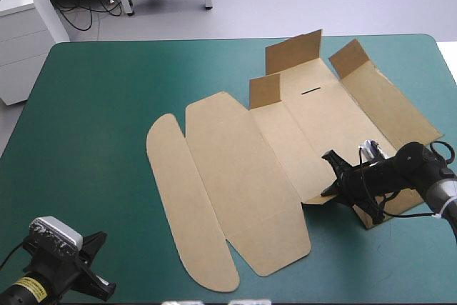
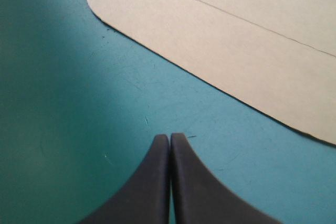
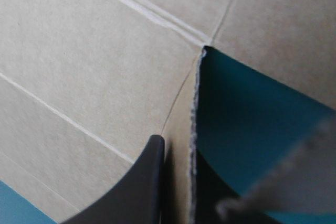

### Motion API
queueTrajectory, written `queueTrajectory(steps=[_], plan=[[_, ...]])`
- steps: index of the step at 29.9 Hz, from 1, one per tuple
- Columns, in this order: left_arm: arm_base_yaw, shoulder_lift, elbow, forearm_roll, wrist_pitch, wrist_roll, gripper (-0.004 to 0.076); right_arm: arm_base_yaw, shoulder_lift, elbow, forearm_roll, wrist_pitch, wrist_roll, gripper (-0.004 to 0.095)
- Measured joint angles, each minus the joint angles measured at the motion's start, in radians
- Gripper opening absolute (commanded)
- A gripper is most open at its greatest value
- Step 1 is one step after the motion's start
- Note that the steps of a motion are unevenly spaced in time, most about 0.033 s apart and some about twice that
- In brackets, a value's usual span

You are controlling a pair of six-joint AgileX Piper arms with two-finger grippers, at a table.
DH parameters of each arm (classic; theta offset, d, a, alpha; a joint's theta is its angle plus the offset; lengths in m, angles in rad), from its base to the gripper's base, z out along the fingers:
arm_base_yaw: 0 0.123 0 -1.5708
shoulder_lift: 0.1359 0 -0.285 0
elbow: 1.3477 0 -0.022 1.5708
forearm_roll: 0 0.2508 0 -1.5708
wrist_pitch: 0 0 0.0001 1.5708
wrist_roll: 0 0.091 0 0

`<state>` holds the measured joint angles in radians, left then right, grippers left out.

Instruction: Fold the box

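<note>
Right gripper pinches the near corner flap of the box; pulling hard could tear its crease. Left gripper sits closed, idle.

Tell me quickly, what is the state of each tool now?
Left tool: closed, holding nothing.
Right tool: closed on the box.

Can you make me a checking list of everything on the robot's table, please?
Surface: teal-green cover over the whole table.
Job's things: brown box, mostly flat; far flaps raised.
Clutter: nothing seen.
End effectors: left end effector shut over the cover; right end effector shut on the box's near-right corner.
Cables: tangle of cables on the floor beyond the table.
Surroundings: white cabinet past the far-left corner.
</note>
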<state>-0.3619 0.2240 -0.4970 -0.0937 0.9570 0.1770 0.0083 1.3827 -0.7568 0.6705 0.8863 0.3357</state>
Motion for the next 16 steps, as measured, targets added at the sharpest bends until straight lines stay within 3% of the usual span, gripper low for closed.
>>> queueTrajectory(steps=[16], plan=[[0.000, 0.000, 0.000, -0.001, 0.000, 0.000, -0.0010, 0.000, 0.000, -0.002, -0.017, 0.008, -0.039, -0.0018]])
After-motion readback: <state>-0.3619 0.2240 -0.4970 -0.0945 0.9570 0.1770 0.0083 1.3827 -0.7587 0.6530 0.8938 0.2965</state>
